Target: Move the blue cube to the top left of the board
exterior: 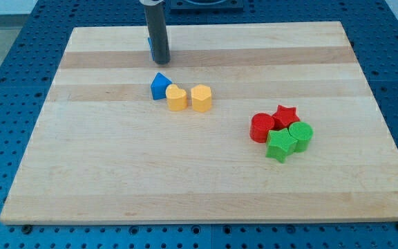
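The blue cube (149, 47) is almost hidden behind my rod; only a thin blue sliver shows at the rod's left edge, near the view's top, left of centre. My tip (160, 61) rests on the board right against the cube, on its right and lower side. A blue triangular block (159, 86) sits a little below the tip, apart from it.
A yellow heart-like block (176, 98) touches the blue triangular block, with a yellow hexagonal block (200, 98) just to its right. At the view's right is a cluster: red cylinder (261, 128), red star (285, 115), green star (280, 145), green cylinder (300, 135). The wooden board (116, 173) lies on a blue pegboard.
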Robot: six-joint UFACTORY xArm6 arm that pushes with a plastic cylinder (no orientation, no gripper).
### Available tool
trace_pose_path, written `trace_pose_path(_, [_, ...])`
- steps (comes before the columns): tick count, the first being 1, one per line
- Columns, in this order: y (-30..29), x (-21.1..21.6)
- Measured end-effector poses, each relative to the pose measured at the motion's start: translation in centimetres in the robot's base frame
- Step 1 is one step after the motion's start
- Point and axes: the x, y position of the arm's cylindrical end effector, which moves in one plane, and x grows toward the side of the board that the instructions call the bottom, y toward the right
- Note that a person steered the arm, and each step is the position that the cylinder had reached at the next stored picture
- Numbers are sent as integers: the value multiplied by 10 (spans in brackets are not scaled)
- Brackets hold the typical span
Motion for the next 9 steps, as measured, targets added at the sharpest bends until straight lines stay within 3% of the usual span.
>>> trace_pose_path(5, [2,-42])
trace_pose_path(7, [-33,-69])
trace_pose_path(9, [-79,-62])
